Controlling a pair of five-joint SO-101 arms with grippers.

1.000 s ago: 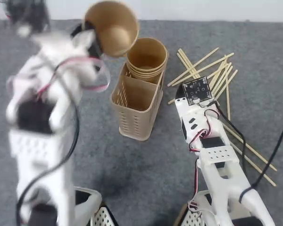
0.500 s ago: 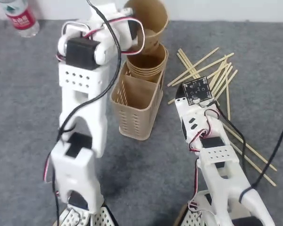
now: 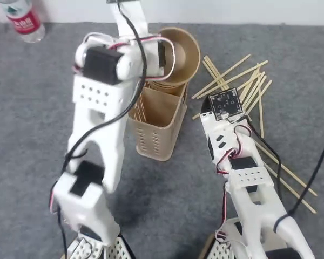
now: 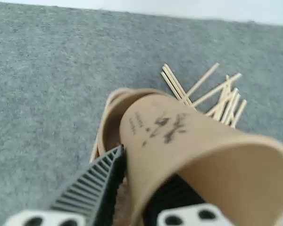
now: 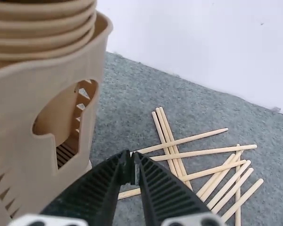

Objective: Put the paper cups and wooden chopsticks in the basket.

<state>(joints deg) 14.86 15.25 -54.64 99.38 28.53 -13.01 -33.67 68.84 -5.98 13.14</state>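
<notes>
Paper cup (image 4: pixel 179 136) clamped in left hand (image 4: pixel 144 176) above basket (image 3: pixel 157 135).

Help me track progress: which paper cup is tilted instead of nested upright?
The cup clamped in the left tool, tipped over the stack; the others sit nested upright in the basket.

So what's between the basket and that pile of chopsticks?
Just bare grey carpet separates the basket from the chopsticks, seen in the right wrist view.
</notes>
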